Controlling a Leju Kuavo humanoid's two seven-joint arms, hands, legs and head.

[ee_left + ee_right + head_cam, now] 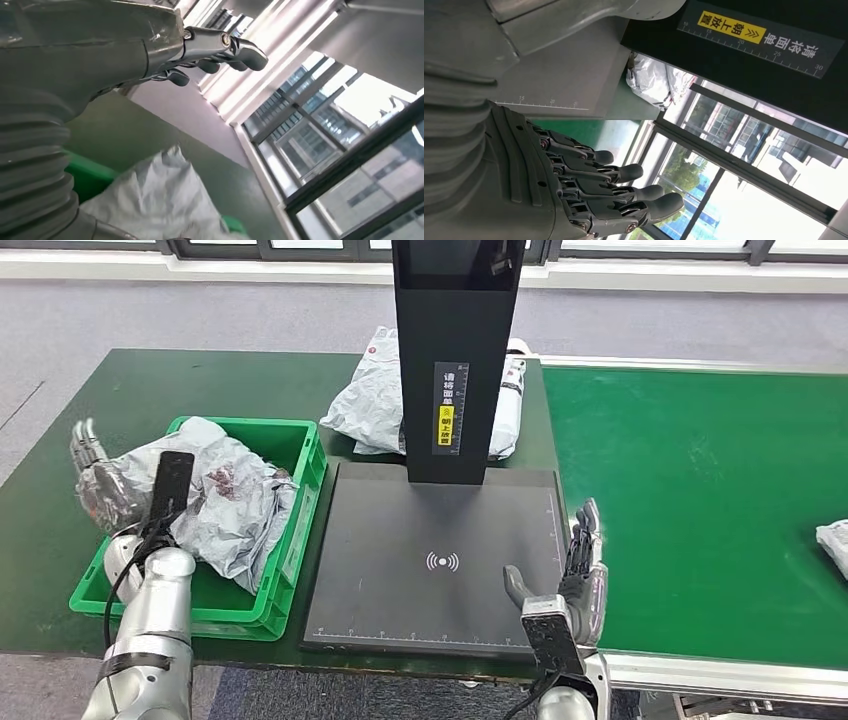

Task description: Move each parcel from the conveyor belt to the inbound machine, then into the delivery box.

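Both hands were up and holding nothing. The left hand (92,480) stood at the outer left side of the green crate (300,505), fingers spread and pointing away from the robot, apparently just beside the crumpled grey parcel (235,505) that lay in the crate; from the head view I could not tell whether it touched the plastic. The left wrist view showed the fingers (240,47) slightly curled, with nothing between them, above a fold of that same grey parcel (160,195). The parcel filled much of the crate and spilled over the far part of its left rim, a dark reddish patch showing on its top. The right hand (580,570) was raised at the near right corner of the black scanner plate (400,580), fingers straight and apart, thumb out towards the plate's wireless mark; the right wrist view showed its fingers (624,192) open in a fan. A black upright post (455,350) rose from the back of the plate, carrying a yellow label. Behind the post lay a second grey parcel (370,400) on the dark green table (200,385). To the right ran the brighter green conveyor belt (690,490), and at its far right edge a third parcel (835,545) was just in sight.
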